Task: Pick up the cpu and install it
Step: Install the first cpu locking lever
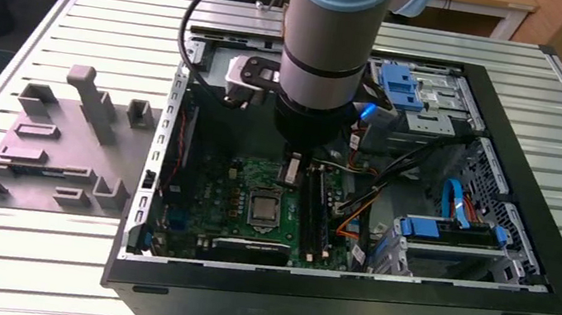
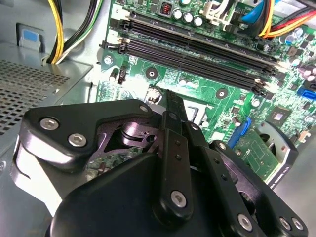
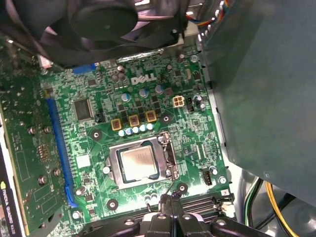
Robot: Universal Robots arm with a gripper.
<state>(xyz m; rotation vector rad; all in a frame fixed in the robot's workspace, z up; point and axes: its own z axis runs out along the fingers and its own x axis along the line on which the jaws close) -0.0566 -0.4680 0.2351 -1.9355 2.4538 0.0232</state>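
The cpu point(image 3: 139, 163) lies flat in the metal socket frame point(image 3: 112, 168) in the middle of the green motherboard point(image 3: 197, 128); its silvery top is bare. In the exterior view the cpu point(image 1: 264, 208) shows as a small grey square low on the board. My gripper point(image 3: 171, 198) hangs a little above the board, beside the socket on the side of the black memory slots point(image 2: 197, 49). Its two thin fingers point(image 2: 173, 113) are pressed together with nothing visible between them. In the exterior view the gripper point(image 1: 290, 176) is just above and beyond the socket.
The open computer case point(image 1: 535, 246) stands on a slatted table. A black fan point(image 3: 103, 19), an upright expansion card point(image 3: 19, 163), a blue slot point(image 3: 59, 148), a grey metal box point(image 3: 261, 84) and loose cables point(image 1: 412, 177) crowd the board. A grey fixture plate point(image 1: 59, 149) lies on the exterior view's left.
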